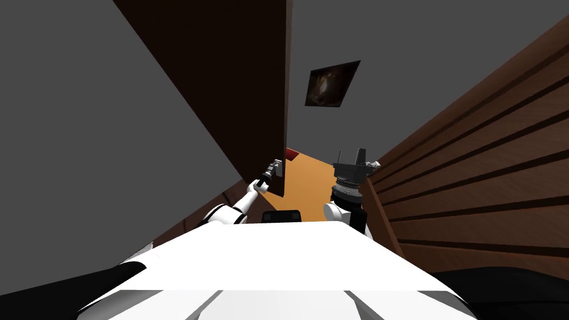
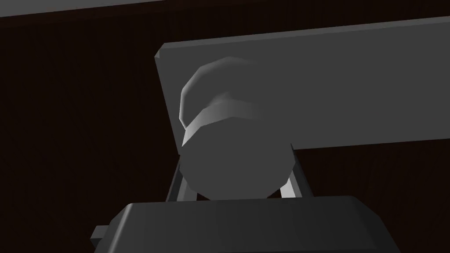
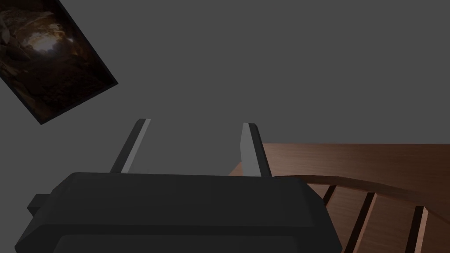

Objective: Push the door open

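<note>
Head view: the dark brown door (image 1: 222, 72) stands ajar, and orange floor (image 1: 311, 178) shows past its free edge. The left hand (image 1: 274, 168) is stretched out to that edge, low on the door. The right hand (image 1: 351, 156) is raised apart from it, near the slatted wooden wall (image 1: 478, 183).

Left wrist view: here's the contact. A round grey knob (image 2: 237, 167) sits on a grey plate (image 2: 329, 88) against the dark door face. The left fingers (image 2: 295, 178) are closed in, one on each side of the knob, pressing it.

Right wrist view: the right hand's fingers (image 3: 250, 147) stand well apart with nothing between them.

My read is that the push is underway. To do it well, drive through the knob squarely into the door face. Let the wrist follow the swing so the thin fingers don't slide off the round knob. Bring the base forward rather than overreaching.
</note>
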You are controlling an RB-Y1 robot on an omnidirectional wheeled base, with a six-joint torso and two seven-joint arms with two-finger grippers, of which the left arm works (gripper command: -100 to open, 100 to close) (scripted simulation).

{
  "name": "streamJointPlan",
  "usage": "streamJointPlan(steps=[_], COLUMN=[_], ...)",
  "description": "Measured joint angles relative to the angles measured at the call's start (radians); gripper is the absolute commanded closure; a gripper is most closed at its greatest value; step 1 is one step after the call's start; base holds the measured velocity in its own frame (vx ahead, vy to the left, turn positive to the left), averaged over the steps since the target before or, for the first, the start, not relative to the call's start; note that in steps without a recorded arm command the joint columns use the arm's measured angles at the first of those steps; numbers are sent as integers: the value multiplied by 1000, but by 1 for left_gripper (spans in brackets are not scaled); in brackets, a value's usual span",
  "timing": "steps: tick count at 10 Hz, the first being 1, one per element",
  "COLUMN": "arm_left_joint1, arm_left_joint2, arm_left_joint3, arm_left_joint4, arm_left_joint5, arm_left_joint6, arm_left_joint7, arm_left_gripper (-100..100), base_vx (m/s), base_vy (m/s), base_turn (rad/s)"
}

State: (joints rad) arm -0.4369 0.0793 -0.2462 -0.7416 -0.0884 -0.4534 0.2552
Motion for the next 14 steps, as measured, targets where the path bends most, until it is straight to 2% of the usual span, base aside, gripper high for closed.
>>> streamJointPlan(steps=[1, 2, 5, 10, 12, 14], arm_left_joint1=[-15, -25, -25, -31, -31, -29], arm_left_joint2=[-5, -5, -2, -14, -19, -14], arm_left_joint3=[19, 42, 34, 18, 15, 19], arm_left_joint4=[29, 53, 44, 48, 48, 49], arm_left_joint5=[4, 10, 9, 7, 6, 7], arm_left_joint6=[-11, -24, -19, -20, -21, -24], arm_left_joint7=[-11, -23, -16, -3, 0, -4], arm_left_gripper=[100, -100, -100, -100, -100, -100], base_vx=[145, -51, -181, -221, 2, 200], base_vy=[-148, -61, 65, 46, -7, -63], base_turn=[101, 49, -4, 15, -18, -16])
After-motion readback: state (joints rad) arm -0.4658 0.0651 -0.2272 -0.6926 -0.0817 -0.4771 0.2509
